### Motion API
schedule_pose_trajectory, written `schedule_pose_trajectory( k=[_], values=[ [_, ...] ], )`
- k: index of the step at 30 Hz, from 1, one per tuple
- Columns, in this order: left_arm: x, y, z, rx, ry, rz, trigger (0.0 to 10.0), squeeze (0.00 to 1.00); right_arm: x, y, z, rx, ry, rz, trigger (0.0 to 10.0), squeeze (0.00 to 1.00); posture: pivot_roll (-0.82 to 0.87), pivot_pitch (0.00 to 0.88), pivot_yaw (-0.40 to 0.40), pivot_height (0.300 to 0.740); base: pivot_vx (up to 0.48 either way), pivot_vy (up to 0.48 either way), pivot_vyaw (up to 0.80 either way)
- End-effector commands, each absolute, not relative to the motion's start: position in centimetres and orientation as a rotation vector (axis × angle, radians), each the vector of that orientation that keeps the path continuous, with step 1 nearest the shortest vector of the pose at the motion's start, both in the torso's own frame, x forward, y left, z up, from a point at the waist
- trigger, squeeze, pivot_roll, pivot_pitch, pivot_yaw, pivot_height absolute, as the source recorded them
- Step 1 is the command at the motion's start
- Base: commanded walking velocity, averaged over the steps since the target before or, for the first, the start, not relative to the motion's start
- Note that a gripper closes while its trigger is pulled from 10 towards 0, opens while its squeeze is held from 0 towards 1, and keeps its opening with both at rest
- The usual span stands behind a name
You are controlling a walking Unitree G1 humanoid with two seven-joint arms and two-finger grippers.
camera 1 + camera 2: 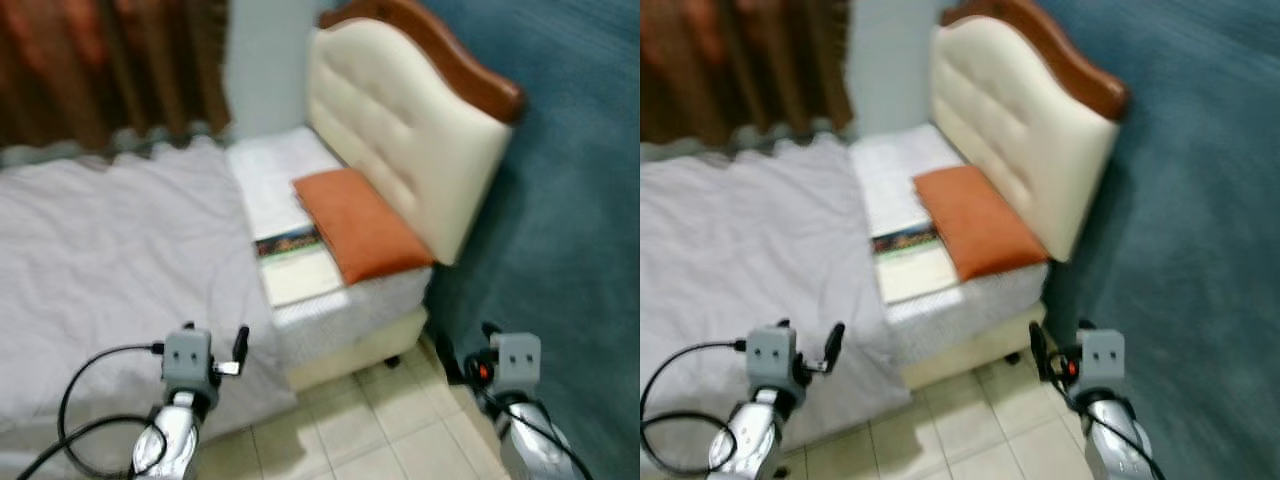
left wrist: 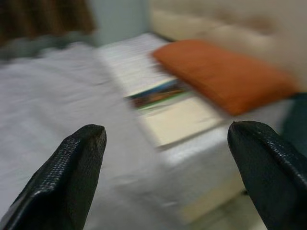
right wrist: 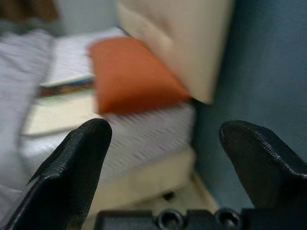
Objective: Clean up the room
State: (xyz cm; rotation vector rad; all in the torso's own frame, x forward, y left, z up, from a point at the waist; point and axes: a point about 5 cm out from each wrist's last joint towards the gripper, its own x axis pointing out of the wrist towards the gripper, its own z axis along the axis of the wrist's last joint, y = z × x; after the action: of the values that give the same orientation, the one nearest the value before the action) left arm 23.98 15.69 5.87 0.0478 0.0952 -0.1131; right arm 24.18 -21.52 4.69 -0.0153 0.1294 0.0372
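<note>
Both hands are empty. Left gripper (image 1: pixel 215 345) hangs low by the bed edge with its two black fingers (image 2: pixel 72 177) wide apart. Right gripper (image 3: pixel 163 167) hangs by the blue wall (image 1: pixel 570 200), fingers spread too. On the bed (image 1: pixel 120 240), next to the headboard (image 1: pixel 400 110), lies an orange pillow (image 1: pixel 360 225). It touches a flat book (image 1: pixel 295 262). The pillow looks soft and light, so pinching a corner should work. The book looks thin and stiff, best grabbed by its edge.

Orange pillow (image 1: pixel 362 224) flat against the padded headboard (image 1: pixel 400 120), beside a book (image 1: pixel 297 262), grey blanket (image 1: pixel 120 250) rumpled alongside.
</note>
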Motion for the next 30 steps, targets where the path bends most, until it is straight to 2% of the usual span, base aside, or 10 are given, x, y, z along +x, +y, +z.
schedule_pose_trajectory(
  k=[1,7,12,18,22,30],
  values=[
    [24.4,15.7,5.9,0.076,0.1,-0.131,10.0,0.0,24.4,-21.2,4.9,-0.015,0.11,0.036,10.0,0.0,-0.02,0.0,-0.011,0.732,0.0,0.0,-0.76],
    [25.0,15.5,5.6,0.069,0.115,-0.16,10.0,0.0,24.5,-21.1,5.2,-0.019,0.102,0.052,10.0,0.0,-0.03,0.0,-0.02,0.732,0.0,-0.48,-0.76],
    [25.1,15.0,5.7,0.074,0.113,-0.188,10.0,0.0,24.5,-20.9,5.1,-0.018,0.114,0.074,10.0,0.0,-0.03,0.0,-0.023,0.732,0.0,0.0,-0.76],
    [25.3,14.9,5.5,0.066,0.123,-0.195,10.0,0.0,24.4,-20.9,4.8,-0.025,0.127,0.083,10.0,0.0,-0.03,0.0,-0.03,0.732,0.0,-0.426,-0.76],
    [26.1,15.8,5.4,0.078,0.129,-0.178,10.0,0.0,24.5,-21.1,4.8,-0.03,0.129,0.081,10.0,0.0,-0.03,0.0,-0.033,0.732,0.0,0.0,-0.76],
    [26.5,15.8,5.1,0.076,0.137,-0.169,10.0,0.0,24.2,-21.5,4.8,-0.027,0.134,0.062,10.0,0.0,-0.05,0.0,-0.025,0.732,0.0,0.0,-0.76]
  ],
)
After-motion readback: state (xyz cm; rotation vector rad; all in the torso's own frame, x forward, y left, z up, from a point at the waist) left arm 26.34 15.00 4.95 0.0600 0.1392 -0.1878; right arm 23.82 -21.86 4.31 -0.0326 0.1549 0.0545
